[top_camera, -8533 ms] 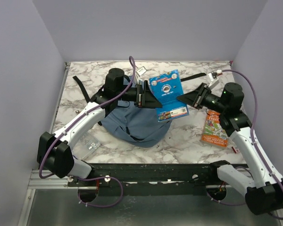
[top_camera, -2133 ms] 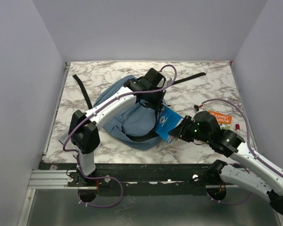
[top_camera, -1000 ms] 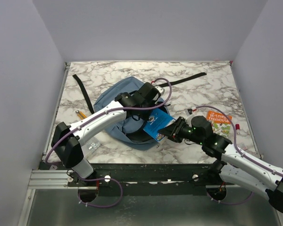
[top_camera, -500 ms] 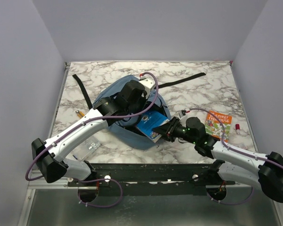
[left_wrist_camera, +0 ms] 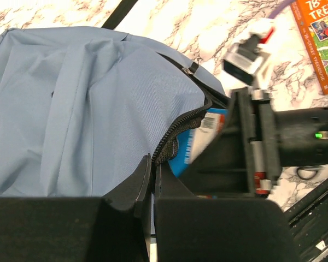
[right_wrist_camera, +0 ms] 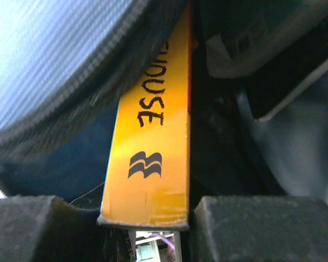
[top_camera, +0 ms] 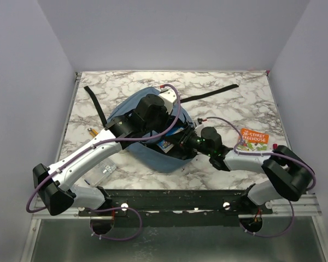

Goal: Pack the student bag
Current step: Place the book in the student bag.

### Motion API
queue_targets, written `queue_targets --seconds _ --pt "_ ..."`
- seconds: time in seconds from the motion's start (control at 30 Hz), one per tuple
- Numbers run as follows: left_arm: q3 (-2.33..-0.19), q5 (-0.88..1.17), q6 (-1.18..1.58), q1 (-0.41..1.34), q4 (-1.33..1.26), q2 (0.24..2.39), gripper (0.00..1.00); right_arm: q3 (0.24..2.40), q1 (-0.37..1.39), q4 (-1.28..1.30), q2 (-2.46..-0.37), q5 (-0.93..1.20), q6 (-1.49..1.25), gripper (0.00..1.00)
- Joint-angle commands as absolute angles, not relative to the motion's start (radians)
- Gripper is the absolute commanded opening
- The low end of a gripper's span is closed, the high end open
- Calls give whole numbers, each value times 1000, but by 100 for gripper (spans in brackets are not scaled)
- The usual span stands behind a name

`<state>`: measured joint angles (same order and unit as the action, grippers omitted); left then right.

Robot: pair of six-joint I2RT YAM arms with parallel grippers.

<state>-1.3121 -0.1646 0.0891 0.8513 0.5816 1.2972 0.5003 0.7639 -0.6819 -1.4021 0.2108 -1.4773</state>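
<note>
Firstly, student bag: lies flat on the marble table, a little left of centre, with its zipped opening turned toward the near right.
Bag opening: the black zip rim gapes on the near-right side; in the left wrist view the dusty-blue cloth lies in soft folds to the left of the zip.
Left gripper: reaches over the bag from the near left; its jaws are pressed together right at the zip rim, and the lip of the rim runs in between the tips.
Blue book: tilted, partly inside the opening and partly under the rim; its blue cover shows just past the zip.
Right gripper: comes in low from the right, at the mouth of the bag, clamped narrowly on the book's yellow spine, with bag cloth close above on the left.
Hands relative to each other: the two grippers are close together at the opening.
Orange book: flat on the table, well to the right of the bag.
Black straps: one trails left of the bag, another runs toward the far right.
Pencil: just left of the bag.
Clear plastic item: near edge, left, too blurred to name.
</note>
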Motion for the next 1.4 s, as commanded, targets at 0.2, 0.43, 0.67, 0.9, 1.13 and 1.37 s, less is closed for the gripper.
queue_targets --seconds 0.2,0.43,0.67,0.9,1.13,1.37 --pt "-1301 -144 63 830 478 1241 0 741 775 -984 -1793 174 -1342 3" --pt "-1286 -140 88 814 480 1253 0 655 774 -749 -1710 182 -1306 79" --pt "-1290 -85 103 812 479 1276 0 604 774 -455 -1559 154 -1283 94" --pt "-1290 -74 107 812 480 1273 0 487 775 -589 -1526 160 -1340 79" --pt "-1290 -52 120 812 480 1272 0 631 775 -692 -1682 134 -1295 41" --pt "-1280 -118 116 809 479 1256 0 862 771 -774 -1868 64 -1232 33"
